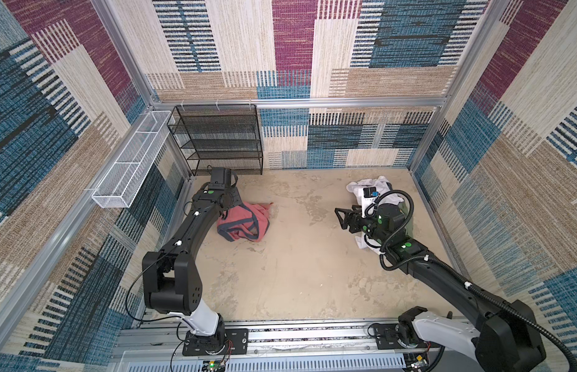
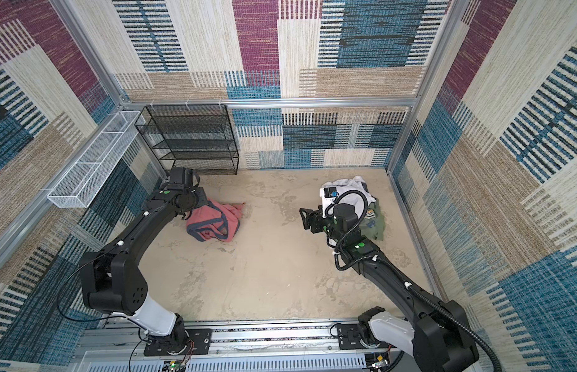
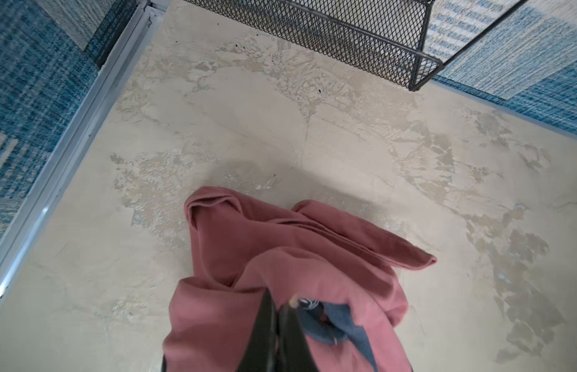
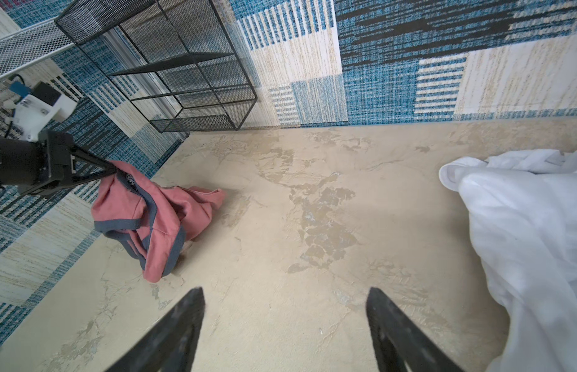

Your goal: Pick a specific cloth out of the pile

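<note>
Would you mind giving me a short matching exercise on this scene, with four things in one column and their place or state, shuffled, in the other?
Things:
1. red garment
2. white garment
3. black mesh rack
4. right end effector

Place or state:
A. open, holding nothing
B. in the pile
C. in the back left corner
D. gripped by the left end effector

Pairs: 1-D, 2-B, 3-C, 4-A

bright even light, soft shadows, warped edges
</note>
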